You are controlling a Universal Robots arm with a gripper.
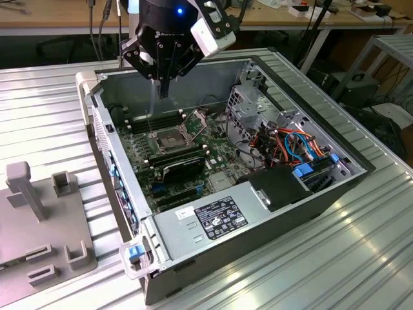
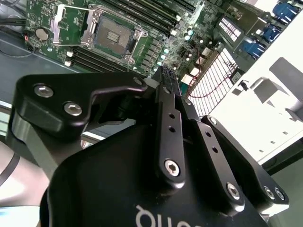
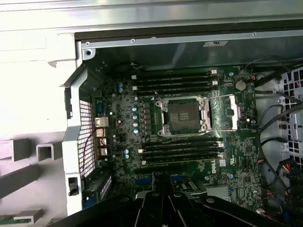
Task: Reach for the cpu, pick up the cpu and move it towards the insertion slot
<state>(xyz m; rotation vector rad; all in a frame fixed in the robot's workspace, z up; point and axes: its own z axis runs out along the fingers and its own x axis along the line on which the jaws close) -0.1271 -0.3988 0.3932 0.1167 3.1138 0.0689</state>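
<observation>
Overhead, closed matte black jaws; below, square silver-rimmed insertion slot (image 1: pixel 169 139).

In the computer case (image 1: pixel 277 216), the insertion slot (image 1: pixel 169 137) sits on the motherboard (image 1: pixel 221 160) between two banks of memory slots (image 3: pixel 182 149); a fixture plate (image 1: pixel 26 240) lies outside, at the exterior view's left

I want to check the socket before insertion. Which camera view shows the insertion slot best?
The first wrist view: the insertion slot is seen almost straight on, whole, its frame open. The second wrist view shows the slot slanted; the exterior view shows the slot at an angle, inside the case.
</observation>
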